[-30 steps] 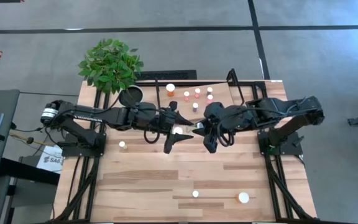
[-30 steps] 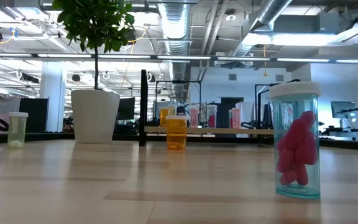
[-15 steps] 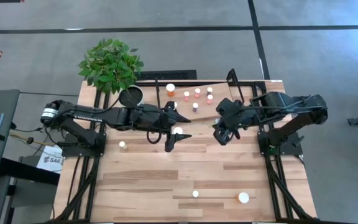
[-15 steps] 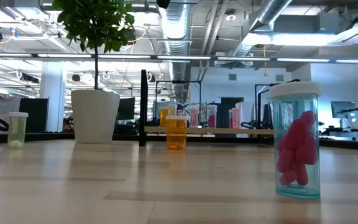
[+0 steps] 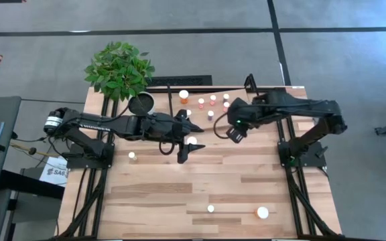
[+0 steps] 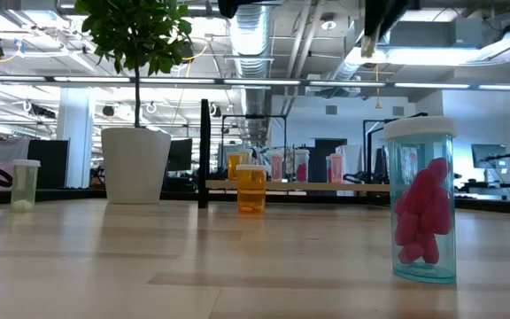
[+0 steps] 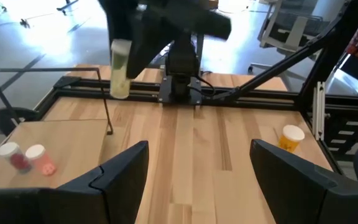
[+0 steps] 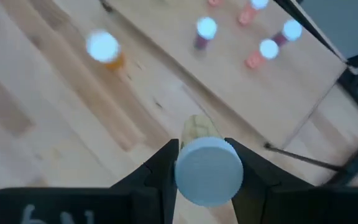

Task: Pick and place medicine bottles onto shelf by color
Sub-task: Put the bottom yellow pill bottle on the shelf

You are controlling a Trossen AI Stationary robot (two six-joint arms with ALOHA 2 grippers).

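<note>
My right gripper [image 5: 233, 131] hangs above the table just in front of the shelf [image 5: 236, 92] and is shut on a pale bottle [image 7: 120, 70] with a white cap [image 8: 209, 171]. Several small red and pink bottles [image 5: 212, 100] and a bigger orange one [image 5: 183, 96] stand on the shelf board. My left gripper [image 5: 189, 144] is open at mid-table, well above the wood, pointing toward the right arm. An orange bottle [image 7: 289, 138] stands on the table under and ahead of it. My right gripper pinches the pale bottle at its cap end [image 8: 194, 134], one finger [image 8: 164, 163] on each side just below the cap. The fingers come steeply from above. The bottle hangs below them, nearly upright and clear of the table.
A leafy plant [image 5: 119, 67] in a white pot [image 6: 135, 164] stands at the far left corner. Loose bottles stand on the table: a pale one at the left [image 5: 132, 155], two near the front edge [image 5: 210, 208] [image 5: 263, 212], one of them holding pink pills [image 6: 423, 199].
My right gripper has drawn away from my left gripper with the pale bottle, going toward the table's right edge and then toward the shelf. It has tipped from nearly level to steeply downward, so the bottle now hangs upright. My left arm has stayed in place.
</note>
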